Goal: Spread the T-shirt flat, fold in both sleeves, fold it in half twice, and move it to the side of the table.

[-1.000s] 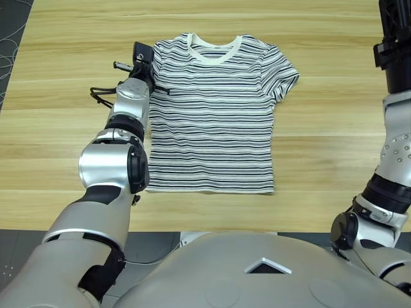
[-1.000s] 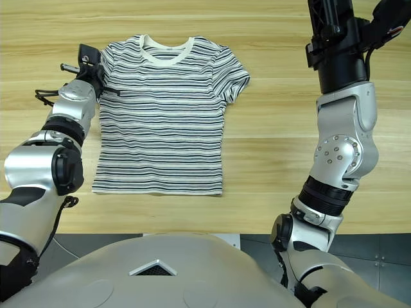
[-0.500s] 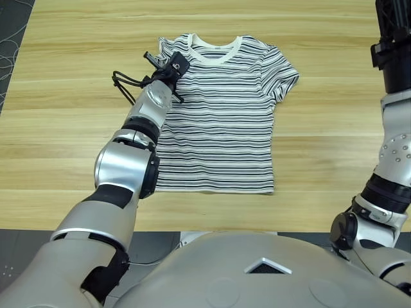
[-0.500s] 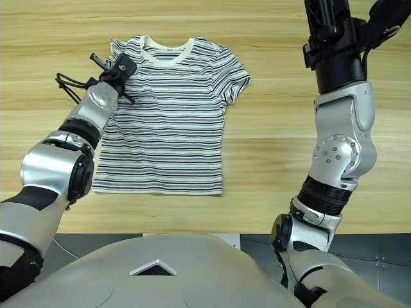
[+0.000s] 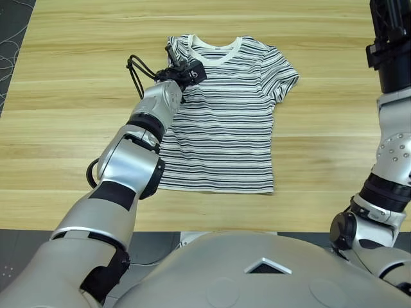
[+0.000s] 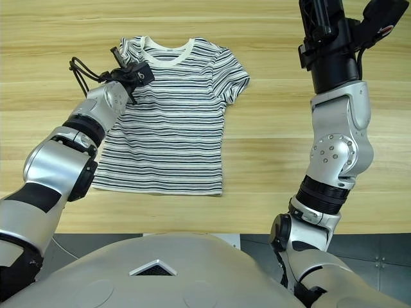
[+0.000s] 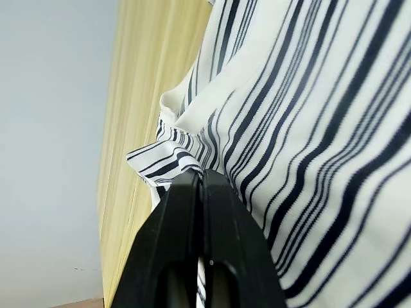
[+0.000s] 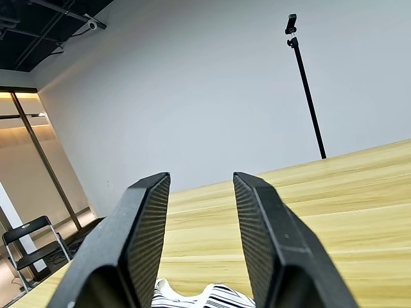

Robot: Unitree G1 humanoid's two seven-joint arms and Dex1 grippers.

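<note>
A black-and-white striped T-shirt (image 5: 218,122) lies face up on the wooden table (image 5: 64,128), collar at the far side. My left gripper (image 5: 172,54) is shut on the shirt's left sleeve (image 7: 160,163) and holds it bunched just left of the collar, over the shirt's shoulder. In the left wrist view the gripper's black fingers (image 7: 183,212) are pressed together on the striped cloth. The right sleeve (image 5: 282,74) lies spread out. My right gripper (image 8: 201,179) is raised high at the table's right side, open, with nothing between its fingers.
Bare wood stretches left and right of the shirt. The table's near edge (image 5: 192,230) runs just below the hem. Loose cables (image 5: 9,38) lie on the floor past the left edge. A thin stand (image 8: 305,90) and a chair (image 8: 29,247) are in the room behind.
My left gripper has swung to the right, carrying the left sleeve from beside the shirt in towards the collar. The right arm has hardly moved.
</note>
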